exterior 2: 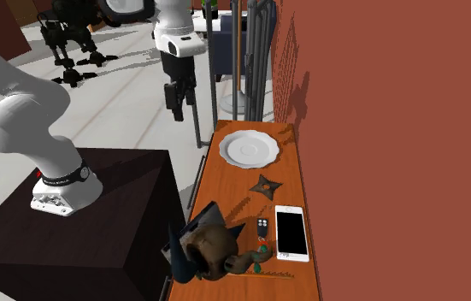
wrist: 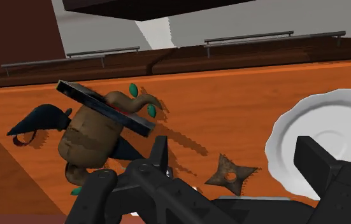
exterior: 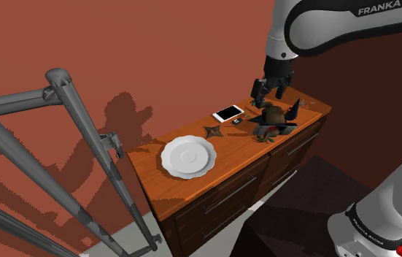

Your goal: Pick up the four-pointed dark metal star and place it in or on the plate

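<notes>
Step in hand: approach, no grasp yet. The gripper (exterior: pixel 268 98) hangs released, fingers apart and empty, well above the desk (exterior: pixel 236 151). The star (exterior: pixel 213 131) lies flat on the wood. In the shoulder view it is at about 1 o'clock from the white plate (exterior: pixel 188 155), near it but not touching, with a phone (exterior: pixel 228 113) at 1 o'clock from the star. A brown figure (exterior: pixel 272 117) sits under the gripper (clutter, keep clear). Next move, as I judge it: shift toward 8 o'clock in the shoulder view, centre over the star, drop low and pinch across it. It's thin and flat, so expect a fiddly grip.
</notes>
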Tool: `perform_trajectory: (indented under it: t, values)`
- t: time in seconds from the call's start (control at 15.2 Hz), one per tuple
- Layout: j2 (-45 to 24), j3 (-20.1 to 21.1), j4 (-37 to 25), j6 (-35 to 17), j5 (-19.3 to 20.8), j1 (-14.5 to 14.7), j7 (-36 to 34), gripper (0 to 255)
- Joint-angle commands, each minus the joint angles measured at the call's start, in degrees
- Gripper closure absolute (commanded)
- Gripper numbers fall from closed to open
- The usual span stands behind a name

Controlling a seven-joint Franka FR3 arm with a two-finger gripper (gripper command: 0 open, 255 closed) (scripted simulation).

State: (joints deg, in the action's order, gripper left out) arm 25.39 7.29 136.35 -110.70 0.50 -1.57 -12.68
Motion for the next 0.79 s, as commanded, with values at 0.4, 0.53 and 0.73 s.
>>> perform_trajectory:
  t: [0.4, 0.53, 0.73]
  values:
    - [-16.87, 1.87, -4.01, -12.71, 0.87, -1.39, -7.99, 0]
    - [-21.29, 2.06, -5.88, -15.19, 1.44, -1.6, -9.98, 0]
    - [-27.99, 2.05, -9.24, -18.43, 2.43, -1.74, -12.92, 0]
